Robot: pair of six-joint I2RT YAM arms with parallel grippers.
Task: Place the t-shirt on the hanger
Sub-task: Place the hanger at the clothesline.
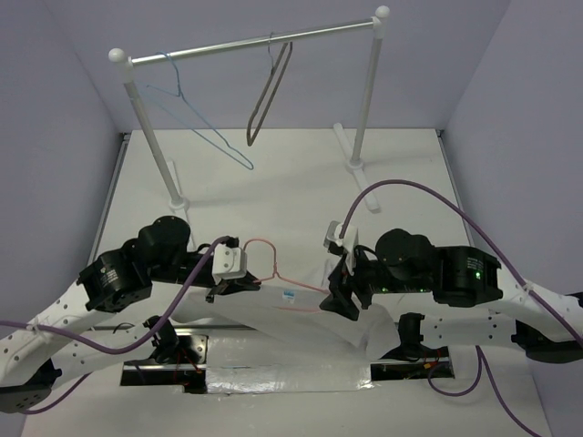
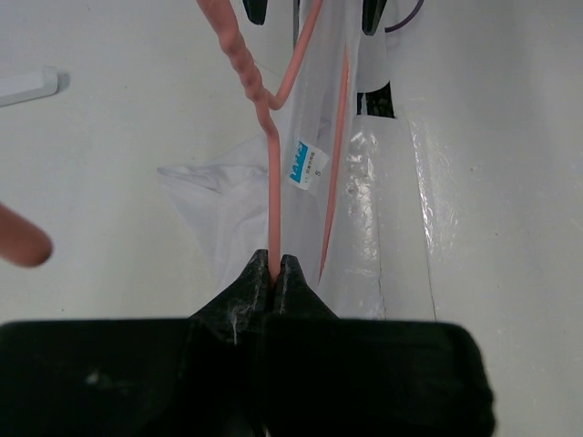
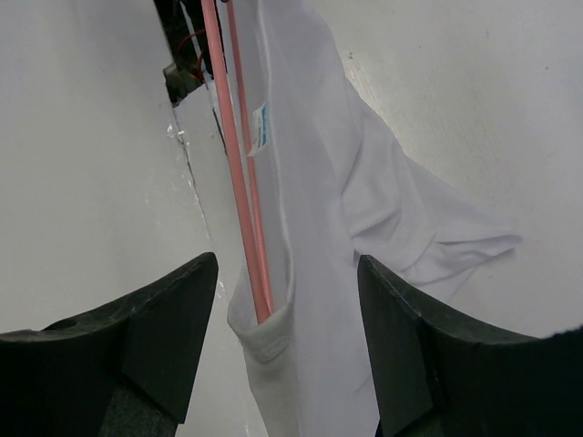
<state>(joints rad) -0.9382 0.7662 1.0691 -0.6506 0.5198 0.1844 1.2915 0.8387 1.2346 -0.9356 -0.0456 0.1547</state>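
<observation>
The white t-shirt [image 1: 314, 319] hangs stretched between my two grippers, above the table's near part. The pink-red wire hanger [image 1: 275, 271] has its hook above the shirt and its right arm inside a hemmed opening of the shirt. My left gripper [image 1: 230, 290] is shut on the hanger's wire [image 2: 273, 182]; the shirt [image 2: 228, 196] and its blue-marked neck label [image 2: 308, 167] lie just beyond the gripper [image 2: 276, 264]. My right gripper [image 1: 342, 299] is open. In its view the gripper [image 3: 287, 282] straddles the shirt's hem [image 3: 273, 332], where two hanger wires [image 3: 239, 182] enter the fabric [image 3: 373, 209].
A white clothes rack [image 1: 255, 44] stands at the back, with a light-blue wire hanger [image 1: 205, 127] and a thicker grey-brown hanger [image 1: 267, 96] on its rail. Its feet [image 1: 353, 150] rest on the table. Shiny tape [image 1: 273, 378] runs along the near edge.
</observation>
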